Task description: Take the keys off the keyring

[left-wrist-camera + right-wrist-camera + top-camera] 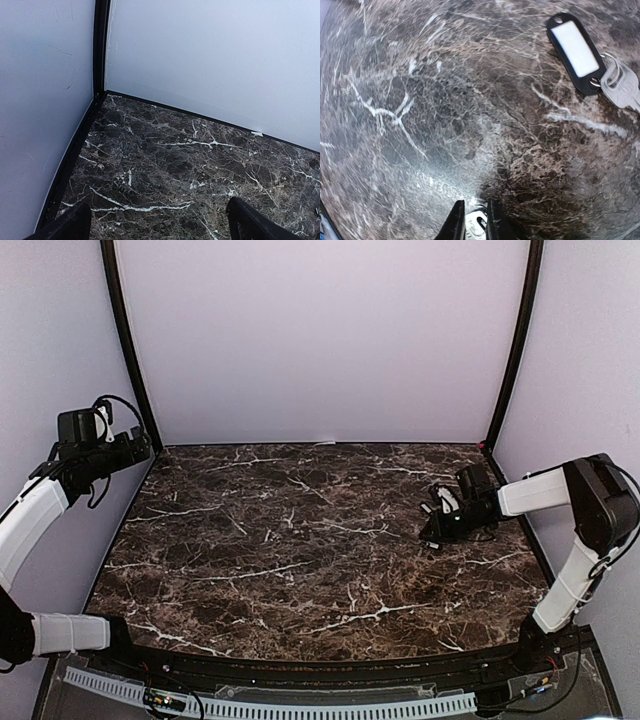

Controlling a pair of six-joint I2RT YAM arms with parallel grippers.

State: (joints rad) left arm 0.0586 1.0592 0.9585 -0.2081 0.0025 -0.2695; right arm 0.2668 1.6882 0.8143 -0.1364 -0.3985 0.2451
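key (625,91), silvery, lay flat on the dark marble table (300,540), threaded on the keyring (606,75) together with a black tag (572,49) bearing a white label. in the right wrist view the bunch sat at the upper right, well apart from the fingertips. the right gripper (476,227) pointed down at the table's right side, its two fingers close together with a small silvery piece (473,220) pinched between them; whether that piece was a key could not be told. the left gripper (160,227) hung raised near the far left corner, beside the white walls (320,340), its fingers (70,225) spread wide apart above the marble.
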